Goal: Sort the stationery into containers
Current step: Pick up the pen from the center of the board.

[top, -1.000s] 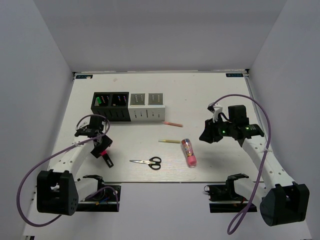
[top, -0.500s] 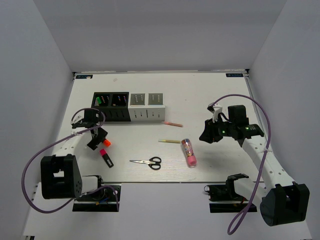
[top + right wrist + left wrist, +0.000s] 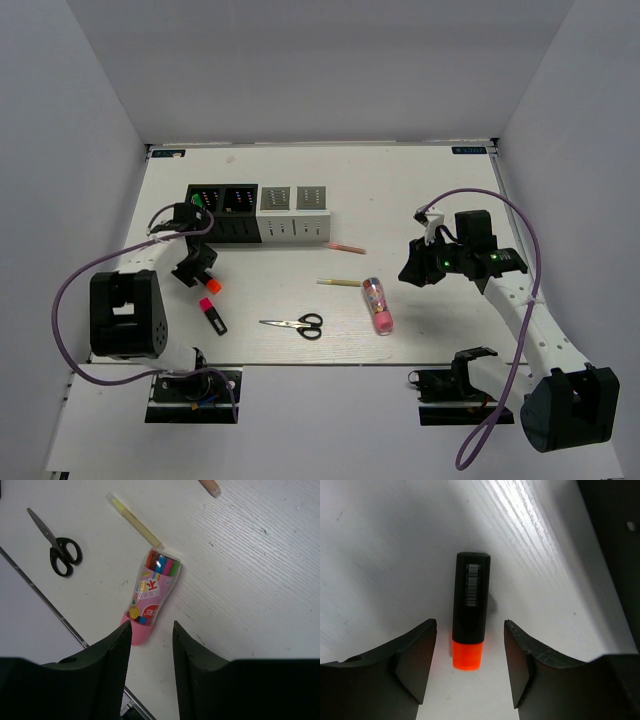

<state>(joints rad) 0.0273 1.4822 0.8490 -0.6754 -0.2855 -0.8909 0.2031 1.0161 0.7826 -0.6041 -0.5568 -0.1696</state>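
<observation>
A black marker with an orange cap [image 3: 470, 610] lies flat on the table between the fingers of my open left gripper [image 3: 470, 625], untouched. From above, only its orange cap [image 3: 215, 286] shows beside the left gripper [image 3: 197, 274]. A red-capped marker [image 3: 212, 315] lies just nearer. My right gripper [image 3: 151, 625] hovers open and empty behind and to the right of the clear pink-ended tube [image 3: 152, 597] [image 3: 377, 303]. Scissors [image 3: 297, 324], a yellow pencil [image 3: 340, 283] and a pink pen [image 3: 346, 247] lie loose mid-table. The containers [image 3: 255, 215] stand at the back left, with a green-capped marker [image 3: 198, 200] in the leftmost black one.
The table's near edge [image 3: 45, 597] runs diagonally just left of the tube in the right wrist view. A black container [image 3: 615, 555] fills the upper right corner of the left wrist view. Arm mounts [image 3: 190, 385] [image 3: 455, 380] sit along the front.
My left gripper has moved from over the red-capped marker back toward the containers, uncovering that marker and the orange cap. The right arm has not moved.
</observation>
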